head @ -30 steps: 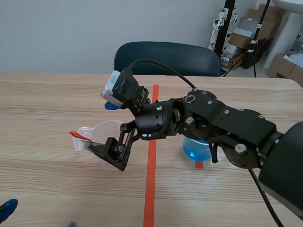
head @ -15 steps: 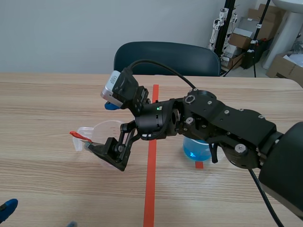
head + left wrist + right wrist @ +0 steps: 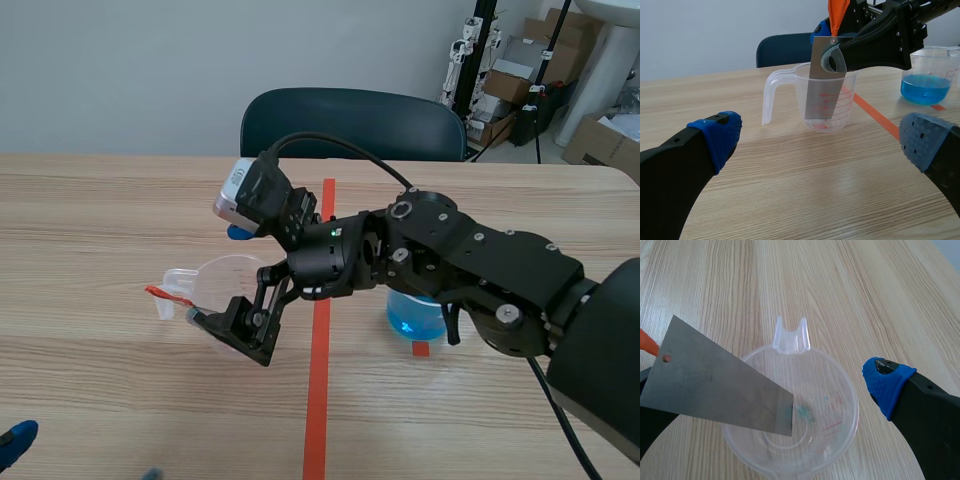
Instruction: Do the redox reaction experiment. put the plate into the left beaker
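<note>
A clear left beaker [image 3: 215, 285] with a handle stands left of the tape line. A thin metal plate [image 3: 715, 385] with an orange tag [image 3: 158, 293] slants down, its lower corner inside the beaker's [image 3: 805, 420] mouth. The plate [image 3: 822, 80] leans against one finger of my right gripper [image 3: 228, 280], whose other finger [image 3: 887, 385], blue-padded, stands far off across the rim. That gripper [image 3: 765, 390] is open. My left gripper [image 3: 820, 145] is open and empty, above the table a short way before the beaker [image 3: 827, 100]; its blue tip [image 3: 15, 440] shows in the near left corner.
A second beaker [image 3: 415, 320] holding blue liquid stands right of the orange-red tape line, partly behind the right arm; it also shows as the blue-filled beaker [image 3: 929, 75]. A dark chair [image 3: 350, 120] is across the table. Boxes and stands are at the far right.
The right gripper has dipped a little, and the plate with its orange tag has sunk slightly lower over the left beaker. The left arm has not moved.
</note>
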